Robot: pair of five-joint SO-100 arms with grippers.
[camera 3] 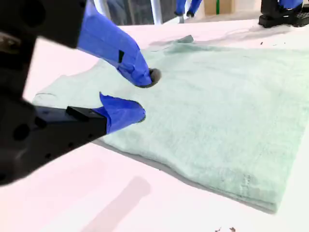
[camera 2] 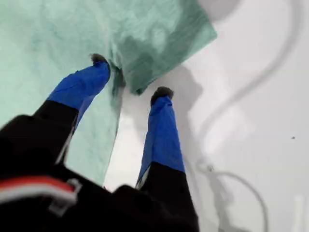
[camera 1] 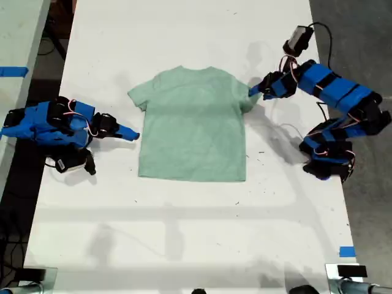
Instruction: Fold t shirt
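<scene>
A: What is seen around the t shirt (camera 1: pixel 193 125)?

B: The t shirt is laid flat at the middle of the white worktop (camera 1: pixel 184 245), nearer its far edge, neck toward that edge. Blue tape (camera 1: pixel 346 251) is stuck near the worktop's near corner on the exterior view's right, and another strip (camera 1: pixel 13 71) lies on the neighbouring table at that view's left. A thin cable's shadow is trailed across the bare surface beside the sleeve.

A: Is anything hidden?

B: The sleeve tip on the exterior view's right is partly covered by my first gripper (camera 1: pixel 254 90). Whether cloth is actually pinched cannot be told; in the first wrist view the jaws (camera 2: pixel 130 79) are seen parted, straddling the sleeve's edge, one finger above the cloth, one above the worktop.

A: And the other arm?

B: My second gripper (camera 1: pixel 131 133) is held low beside the shirt's other side, its arm folded at the worktop's edge. The jaws (camera 3: pixel 140 94) are slightly parted; nothing is gripped.
</scene>
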